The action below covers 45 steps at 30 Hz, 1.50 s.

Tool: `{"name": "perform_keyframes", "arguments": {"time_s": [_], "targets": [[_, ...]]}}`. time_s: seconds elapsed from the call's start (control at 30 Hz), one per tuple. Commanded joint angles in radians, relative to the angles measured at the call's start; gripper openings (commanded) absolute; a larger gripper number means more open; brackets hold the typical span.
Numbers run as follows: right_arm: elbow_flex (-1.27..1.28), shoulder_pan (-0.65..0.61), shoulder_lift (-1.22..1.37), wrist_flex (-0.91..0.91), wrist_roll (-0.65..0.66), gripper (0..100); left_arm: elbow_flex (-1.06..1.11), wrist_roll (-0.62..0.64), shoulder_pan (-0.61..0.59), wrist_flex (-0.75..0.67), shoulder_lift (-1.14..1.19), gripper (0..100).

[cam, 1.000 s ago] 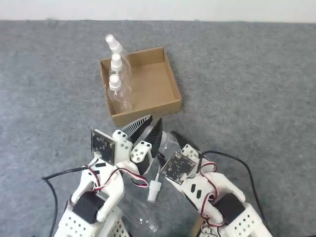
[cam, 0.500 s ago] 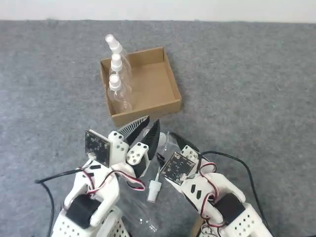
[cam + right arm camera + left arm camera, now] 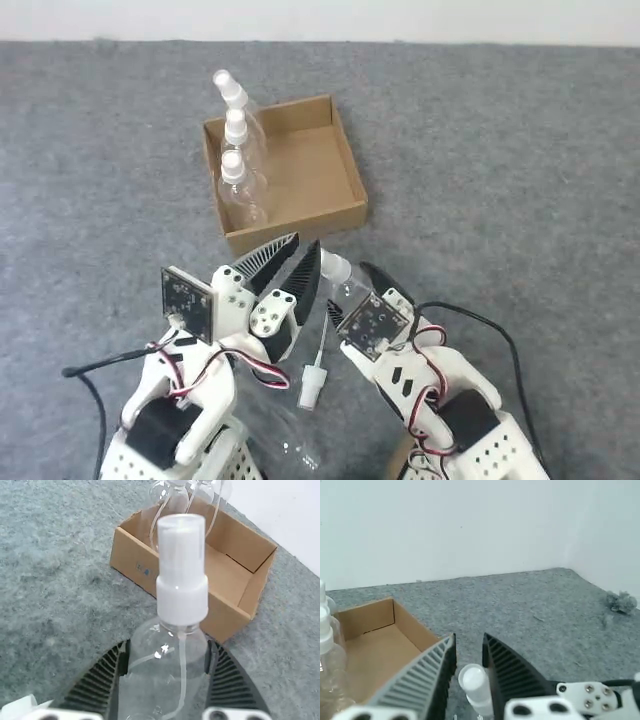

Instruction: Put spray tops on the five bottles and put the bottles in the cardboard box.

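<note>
Right wrist view: bottle clamped, spray top on its neck

Your right hand (image 3: 165, 652) is closed on the clear bottle (image 3: 162, 680), gripping it from both sides just in front of the cardboard box (image 3: 135, 555). Its white spray top (image 3: 181, 575) sits on the neck, with the tube running down inside. Your left hand (image 3: 469, 641) hovers above with its fingers apart, and the top shows between them; you cannot tell whether they touch it. Three capped bottles (image 3: 243, 195) stand inside the box. A loose spray top (image 3: 312, 385) lies on the desk (image 3: 520, 180) between the arms, and the clear shape beside it is hard to make out.

Three capped bottles (image 3: 243, 203) upright in cardboard box (image 3: 312, 175), fourth bottle (image 3: 166, 672) outside
</note>
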Motion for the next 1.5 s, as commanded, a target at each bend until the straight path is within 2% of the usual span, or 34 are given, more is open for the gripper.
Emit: {"name": "perform_keyframes", "arguments": {"time_s": [0.0,0.27,0.4,0.7,0.93,1.03,1.17,1.47], "targets": [[-0.063,0.015,-0.019,-0.033,-0.06,11.0,-0.05,-0.009,-0.057,0.005,-0.017,8],[-0.08,0.015,-0.019,-0.039,-0.163,11.1,-0.015,0.012,-0.245,0.006,-0.017,8],[-0.112,0.005,-0.019,-0.031,-0.204,11.1,0.031,0.074,-0.253,-0.002,-0.017,8],[-0.115,-0.114,-0.019,-0.039,-0.201,11.1,0.064,0.075,-0.25,-0.003,-0.017,8],[-0.117,-0.136,-0.019,-0.041,-0.198,11.1,0.104,0.071,-0.086,0.005,-0.017,8],[-0.11,-0.136,-0.019,-0.041,-0.135,11.1,0.119,0.069,-0.025,0.005,-0.017,8],[-0.107,-0.133,-0.019,-0.041,-0.104,11.1,0.151,-0.002,0.032,0.006,-0.017,8],[-0.106,-0.128,-0.019,-0.033,-0.104,11.1,0.153,-0.012,0.051,0.031,-0.017,8]]}}
